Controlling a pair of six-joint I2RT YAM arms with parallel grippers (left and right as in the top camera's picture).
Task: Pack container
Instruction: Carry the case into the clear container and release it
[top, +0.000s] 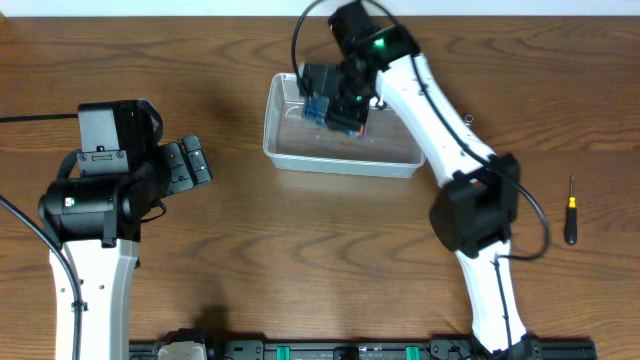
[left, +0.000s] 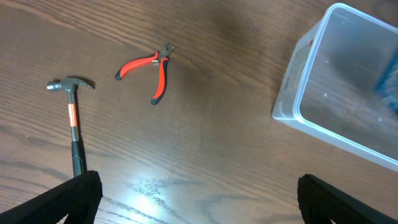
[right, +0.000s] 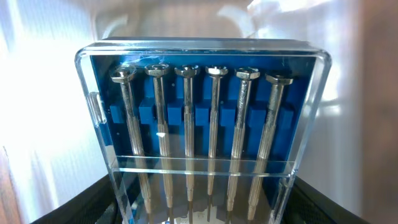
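A clear plastic container sits on a wooden table, near the middle of the far edge, its long side running along that edge. Over its left half hangs the right gripper, clenched on a clear screwdriver case with a blue insert and six small metal drivers standing in a row; whether the case touches the tub's floor cannot be told. The left gripper hovers toward the table's left edge, released, fingers spread wide. Below it lie red-handled pliers and a hammer, apart from each other. A black-handled screwdriver lies near the right edge
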